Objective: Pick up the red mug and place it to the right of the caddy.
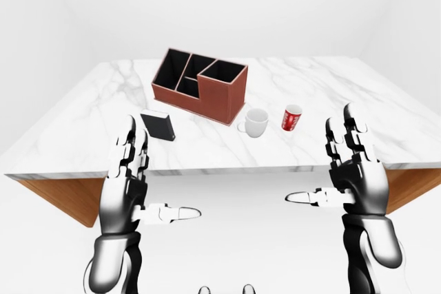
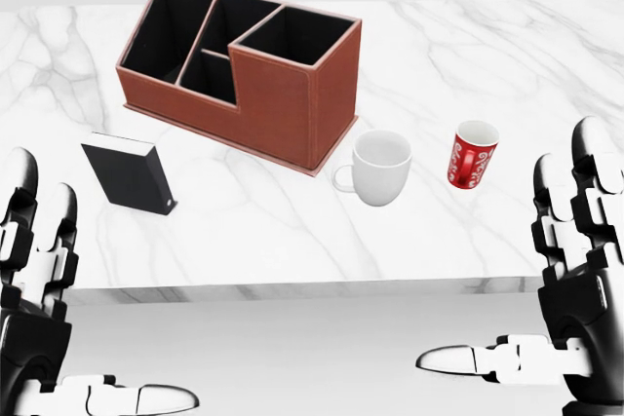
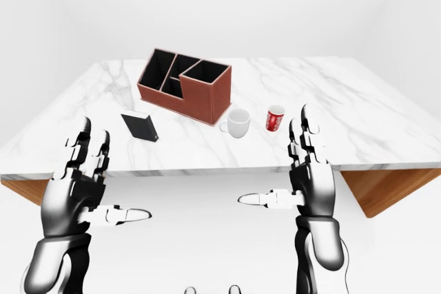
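On the marble table [image 2: 487, 75] the red mug [image 2: 472, 167] sits untouched, right of a white mug [image 2: 380, 168] & the caddy [image 2: 244, 65], w/ both hands, left hand [image 1: 127, 184] & right hand [image 1: 355, 173], spread wide, holding 0, so the grab & move aren't begun.

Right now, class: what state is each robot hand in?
Left hand: open, holding nothing.
Right hand: open, holding nothing.
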